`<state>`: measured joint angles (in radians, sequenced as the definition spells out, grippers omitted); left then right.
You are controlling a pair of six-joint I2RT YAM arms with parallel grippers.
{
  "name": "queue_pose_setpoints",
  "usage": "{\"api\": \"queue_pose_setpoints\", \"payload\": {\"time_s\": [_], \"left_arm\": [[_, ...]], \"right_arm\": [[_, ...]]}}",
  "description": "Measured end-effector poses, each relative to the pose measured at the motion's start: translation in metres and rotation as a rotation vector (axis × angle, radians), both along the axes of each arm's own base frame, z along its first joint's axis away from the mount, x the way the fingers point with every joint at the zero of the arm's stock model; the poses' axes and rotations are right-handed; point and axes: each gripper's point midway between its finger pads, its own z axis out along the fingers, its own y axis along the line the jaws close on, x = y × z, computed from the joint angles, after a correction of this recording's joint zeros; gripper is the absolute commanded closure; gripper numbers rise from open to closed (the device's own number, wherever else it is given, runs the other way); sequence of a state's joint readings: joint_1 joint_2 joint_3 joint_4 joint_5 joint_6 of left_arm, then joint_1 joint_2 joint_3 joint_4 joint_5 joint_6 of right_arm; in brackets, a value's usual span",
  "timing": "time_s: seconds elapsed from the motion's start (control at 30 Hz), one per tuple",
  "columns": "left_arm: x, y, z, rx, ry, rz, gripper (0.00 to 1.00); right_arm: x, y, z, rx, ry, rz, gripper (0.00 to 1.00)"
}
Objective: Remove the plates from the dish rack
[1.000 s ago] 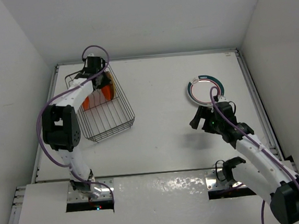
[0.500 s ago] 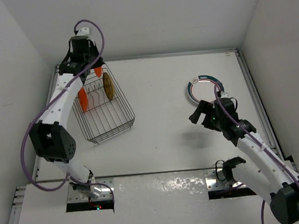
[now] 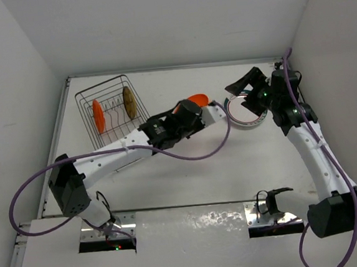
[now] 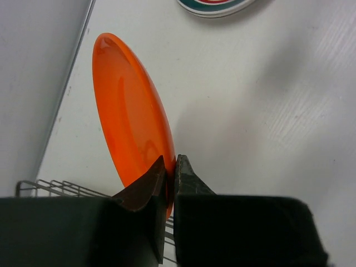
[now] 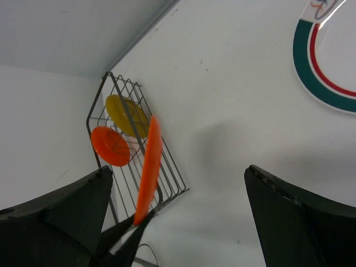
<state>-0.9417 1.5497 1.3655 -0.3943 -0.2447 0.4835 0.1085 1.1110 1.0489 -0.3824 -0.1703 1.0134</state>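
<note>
— Left pincer (image 4: 170,162): pinching orange plate (image 4: 130,111) by its rim, edge-on above bench (image 4: 267,111), near ringed plate (image 4: 214,4). Right pincer (image 3: 248,92): spread, empty.
— Hazard: thin rim hold; plate could pivot, slip, drop onto ringed plate.

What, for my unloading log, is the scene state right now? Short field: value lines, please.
left gripper: shut on the held orange plate, carried on edge, clear of the rack
right gripper: open, empty, near the ringed plate
dish rack: far left of the table
in rack: racked orange plate and yellow plate, both upright
ringed plate: white, green and red ring, flat on the table, far right
</note>
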Motion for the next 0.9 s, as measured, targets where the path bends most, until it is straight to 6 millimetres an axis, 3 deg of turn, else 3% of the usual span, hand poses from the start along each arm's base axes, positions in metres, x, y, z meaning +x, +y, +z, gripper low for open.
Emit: {"api": "queue_pose_setpoints", "payload": {"time_s": [0.1,0.2,0.3,0.33,0.4,0.43,0.47,0.5,0.57,0.6,0.77,0.9], "left_arm": [[-0.016,-0.016,-0.007,0.082,-0.051,-0.056,1.00],[-0.029,-0.034,-0.007,0.121,-0.088,-0.111,1.00],[-0.036,-0.054,-0.003,0.135,-0.113,-0.149,0.99],[-0.037,-0.060,-0.003,0.139,-0.120,-0.158,0.97],[-0.039,-0.068,-0.005,0.148,-0.130,-0.167,0.89],[-0.039,-0.070,-0.006,0.152,-0.134,-0.168,0.82],[-0.039,-0.070,-0.007,0.159,-0.137,-0.166,0.73],[-0.040,-0.070,-0.008,0.162,-0.137,-0.167,0.48],[-0.039,-0.071,-0.007,0.161,-0.149,-0.151,0.24],[-0.037,-0.070,-0.005,0.156,-0.161,-0.132,0.00],[-0.029,-0.051,0.002,0.083,-0.175,0.036,0.00],[-0.043,0.002,0.008,-0.023,-0.134,0.213,0.00]], "right_arm": [[0.005,0.008,-0.008,0.017,0.046,0.039,0.03],[0.005,0.017,-0.029,0.036,0.111,0.086,0.06],[-0.001,0.027,-0.058,0.052,0.191,0.139,0.18],[-0.003,0.030,-0.066,0.056,0.215,0.153,0.39],[-0.007,0.034,-0.079,0.054,0.244,0.179,0.69],[-0.009,0.034,-0.085,0.056,0.256,0.181,0.94],[-0.012,0.035,-0.088,0.052,0.261,0.187,1.00],[-0.013,0.035,-0.091,0.063,0.270,0.177,1.00],[-0.013,0.033,-0.094,0.056,0.268,0.168,1.00],[-0.014,0.031,-0.097,0.051,0.270,0.161,1.00],[-0.010,0.000,-0.122,0.012,0.276,-0.002,1.00],[-0.008,-0.053,-0.151,-0.051,0.269,-0.265,1.00]]}}
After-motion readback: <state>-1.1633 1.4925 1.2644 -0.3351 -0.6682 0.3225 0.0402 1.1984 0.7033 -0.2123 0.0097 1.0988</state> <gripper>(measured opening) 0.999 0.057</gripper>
